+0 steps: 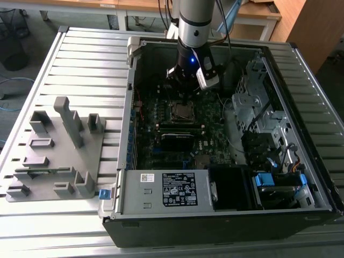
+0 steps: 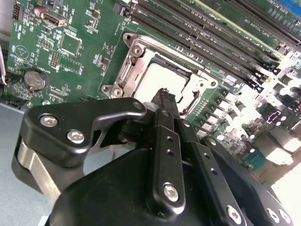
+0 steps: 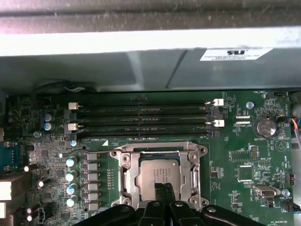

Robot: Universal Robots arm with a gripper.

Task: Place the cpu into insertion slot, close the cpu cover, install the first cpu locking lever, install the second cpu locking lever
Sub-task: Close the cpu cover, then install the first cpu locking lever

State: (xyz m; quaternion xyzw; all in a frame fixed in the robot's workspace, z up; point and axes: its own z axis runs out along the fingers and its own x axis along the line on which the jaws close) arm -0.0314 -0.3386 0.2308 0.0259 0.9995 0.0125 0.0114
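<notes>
The cpu lies flat in the insertion slot on the green board, its silver top showing through the cut-out of the cpu cover. The cover lies down around the chip. My gripper hangs just above the chip's edge with its two black fingertips pressed together and nothing between them; in the second wrist view the gripper tapers to one narrow point over the socket. In the exterior view the gripper reaches down into the open computer case. A thin wire lever runs beside the socket.
Long black memory slots lie beside the socket, a coin battery farther off. The case holds a power supply at the front and metal drive cages at the exterior view's right. A grey fixture rack stands on the slatted table.
</notes>
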